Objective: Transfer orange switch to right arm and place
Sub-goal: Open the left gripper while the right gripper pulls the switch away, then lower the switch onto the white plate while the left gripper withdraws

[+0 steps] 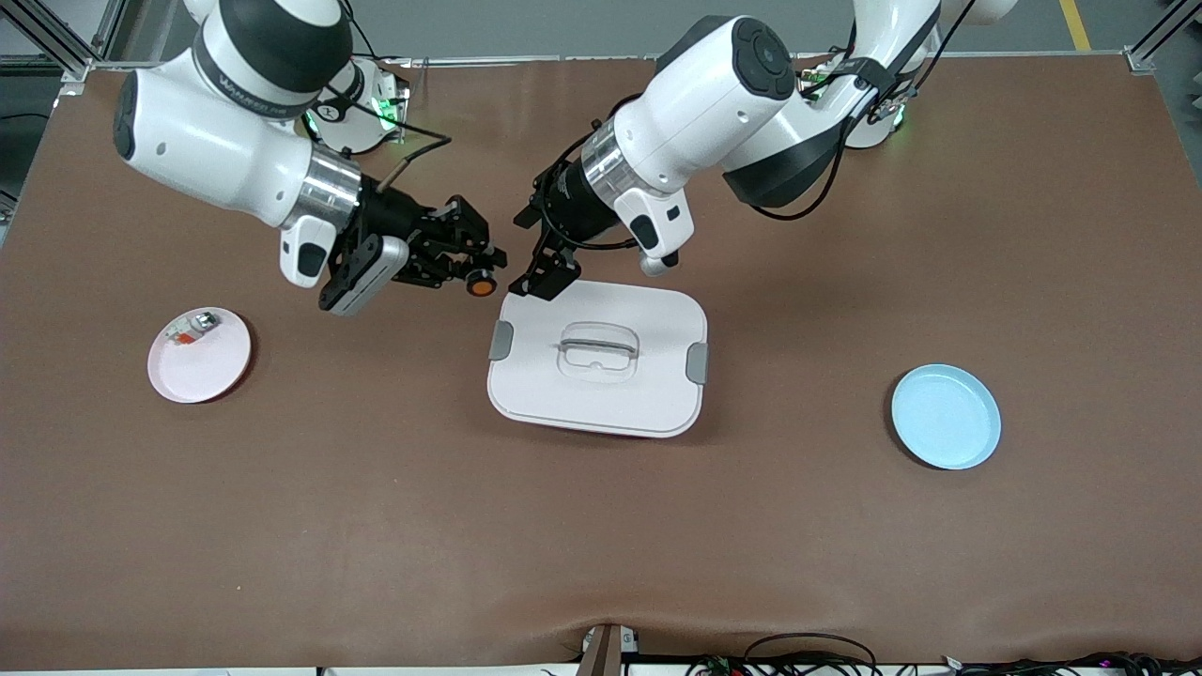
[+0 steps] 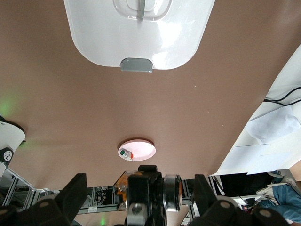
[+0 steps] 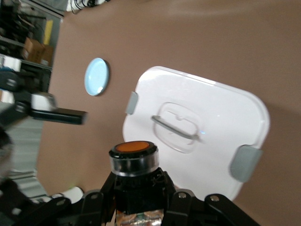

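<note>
Brown table covering [image 1: 601,545] across the whole front view. Upper left of frame: right arm [image 1: 225,141], reaching in from its base at the top edge. At centre left, right gripper [image 1: 465,268], raised over bare table between the pink plate and the white box, fingers closed on the orange switch [image 1: 482,283]; orange cap turned toward the front camera. In the right wrist view, lower centre: orange switch [image 3: 134,162] upright between the black fingers [image 3: 183,200], orange cap uppermost, silver ring just below the cap.

Upper centre of the front view: left gripper [image 1: 533,253], just beside the right gripper and apart from the switch, over the table at the corner of the white box; fingers spread wide, holding nothing. In the left wrist view, lower edge: left fingers [image 2: 75,193] well apart on either side of the right gripper's tip and the switch [image 2: 171,190].

Centre of the front view: white box [image 1: 648,394] with grey side latches and a clear handle on its lid. Left of frame: pink plate [image 1: 211,371] bearing a small whitish part [image 1: 192,328]. Right of frame, lower: light blue plate [image 1: 947,417], well apart from both grippers.
</note>
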Action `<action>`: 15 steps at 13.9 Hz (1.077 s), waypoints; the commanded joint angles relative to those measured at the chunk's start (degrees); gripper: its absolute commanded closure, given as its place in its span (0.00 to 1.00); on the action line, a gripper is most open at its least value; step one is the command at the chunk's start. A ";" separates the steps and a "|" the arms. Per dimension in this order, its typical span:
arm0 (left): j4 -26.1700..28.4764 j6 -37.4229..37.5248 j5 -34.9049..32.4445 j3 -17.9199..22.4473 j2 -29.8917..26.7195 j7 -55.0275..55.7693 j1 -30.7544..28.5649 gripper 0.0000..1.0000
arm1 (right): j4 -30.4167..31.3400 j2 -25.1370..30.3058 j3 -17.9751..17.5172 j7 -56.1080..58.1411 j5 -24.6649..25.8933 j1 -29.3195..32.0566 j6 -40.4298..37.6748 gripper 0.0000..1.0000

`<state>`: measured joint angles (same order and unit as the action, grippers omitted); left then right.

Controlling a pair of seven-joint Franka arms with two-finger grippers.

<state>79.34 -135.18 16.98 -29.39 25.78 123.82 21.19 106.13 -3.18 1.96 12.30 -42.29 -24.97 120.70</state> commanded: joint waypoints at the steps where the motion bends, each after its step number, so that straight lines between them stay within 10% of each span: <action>1: 0.11 -0.18 -0.98 0.30 -0.46 -1.82 -0.61 0.00 | -1.54 -1.04 -0.55 7.79 5.44 3.69 -3.70 1.00; 15: 8.45 5.27 -3.34 0.39 -1.07 -14.04 -12.56 0.00 | 1.44 -1.66 -0.46 57.72 35.14 25.41 -12.16 1.00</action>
<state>84.16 -130.44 15.36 -28.62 27.27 111.28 10.39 106.66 -5.18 2.54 65.49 -11.19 -1.76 107.48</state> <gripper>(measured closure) 0.000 0.599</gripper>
